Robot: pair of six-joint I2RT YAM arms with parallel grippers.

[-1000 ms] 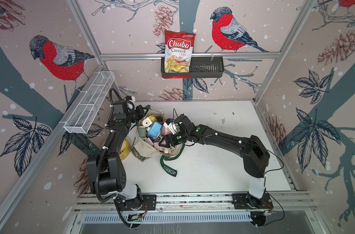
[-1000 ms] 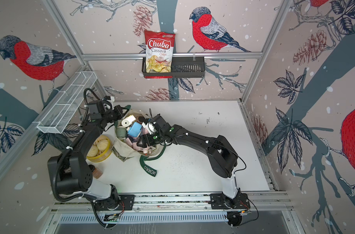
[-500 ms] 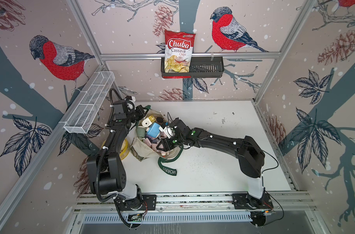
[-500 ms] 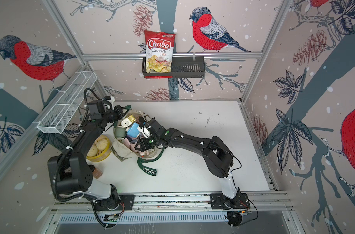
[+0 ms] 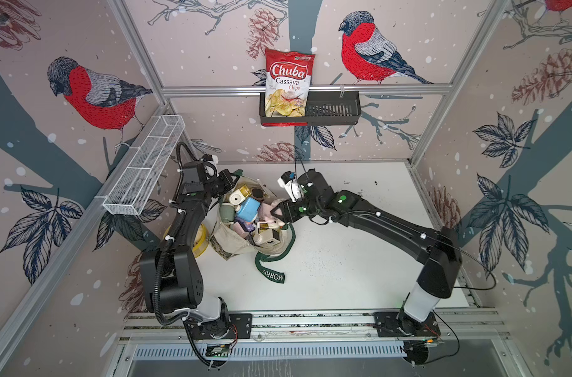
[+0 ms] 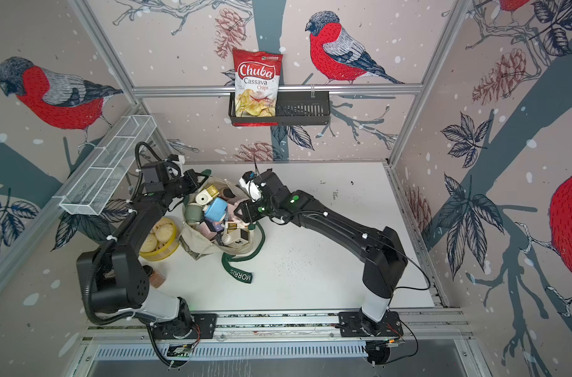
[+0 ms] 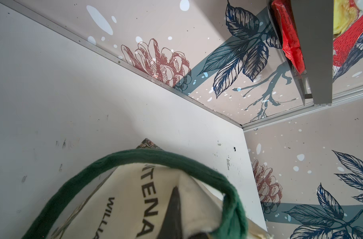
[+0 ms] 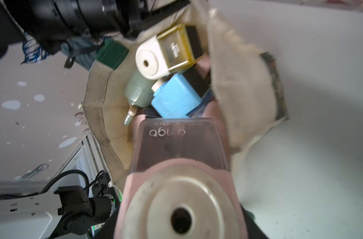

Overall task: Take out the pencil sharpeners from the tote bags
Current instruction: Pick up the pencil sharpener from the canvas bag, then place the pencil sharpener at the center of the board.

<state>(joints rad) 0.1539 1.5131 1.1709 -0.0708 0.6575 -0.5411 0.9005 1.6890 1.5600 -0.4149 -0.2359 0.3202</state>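
Bare white tabletop [image 5: 343,261] is lying open to the right of the cream canvas tote bag [image 5: 232,243], which is brimming with boxy plastic pencil sharpeners [image 5: 250,209]. The right arm is stretching low, its right claw [image 5: 278,213] grasping a pink sharpener [image 8: 176,165] at the bag's rim. The left claw [image 5: 232,183] is clenching the far rim.

The right gripper [image 5: 274,212], having dipped deeper into the tote bag [image 5: 227,238], now sits back at its rim, fingers [image 5: 283,213] narrower, clasping a pink pencil sharpener [image 8: 180,171].
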